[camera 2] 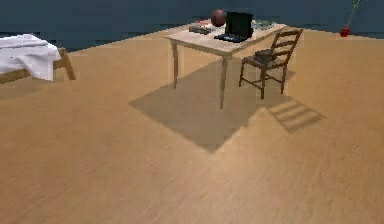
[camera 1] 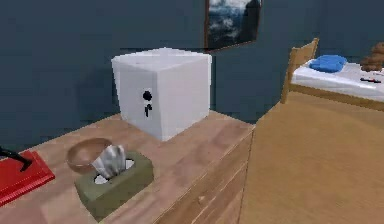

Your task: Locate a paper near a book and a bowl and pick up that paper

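Forward view: I am facing a wooden dresser (camera 1: 205,150) set against a dark blue wall. The likely paper is a white tissue (camera 1: 108,160) that stands up out of an olive tissue box (camera 1: 118,185) near the dresser's front edge, low and left of centre. The tissue points upward, crumpled, with a slight lean toward the view's right. The box lies flat, and its long axis runs from lower left to upper right in the picture. A wooden bowl (camera 1: 86,152) sits just behind the box on its left, and I cannot tell whether they touch. A red book (camera 1: 20,178) lies flat at the left edge, near both. A white cube with a small black mark (camera 1: 160,92) stands farther back on the dresser, with a framed picture (camera 1: 232,22) on the wall above it. A bed (camera 1: 335,82) with a blue pillow (camera 1: 327,64) is at the right. Arm side view: bare wood floor, with a table (camera 2: 200,42) carrying a laptop (camera 2: 238,25) and a chair (camera 2: 268,60) beside it. I cannot tell the gripper state.
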Robot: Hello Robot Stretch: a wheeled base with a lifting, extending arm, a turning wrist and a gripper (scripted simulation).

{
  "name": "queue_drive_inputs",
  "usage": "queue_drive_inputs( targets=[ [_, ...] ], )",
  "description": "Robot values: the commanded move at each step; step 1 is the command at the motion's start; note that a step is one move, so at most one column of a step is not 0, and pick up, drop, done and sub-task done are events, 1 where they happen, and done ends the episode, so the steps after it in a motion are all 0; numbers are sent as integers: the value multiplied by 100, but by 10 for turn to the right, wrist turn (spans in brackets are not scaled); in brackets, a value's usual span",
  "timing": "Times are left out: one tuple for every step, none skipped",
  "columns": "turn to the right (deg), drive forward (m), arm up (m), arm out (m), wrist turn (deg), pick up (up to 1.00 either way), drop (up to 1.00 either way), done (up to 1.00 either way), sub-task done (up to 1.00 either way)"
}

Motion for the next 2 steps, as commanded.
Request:
queue_drive_inputs(
  targets=[
    [-450,0,0,0,0,0,0,0,0],
    [-450,0,0,0,0,0,0,0,0]
  ],
)
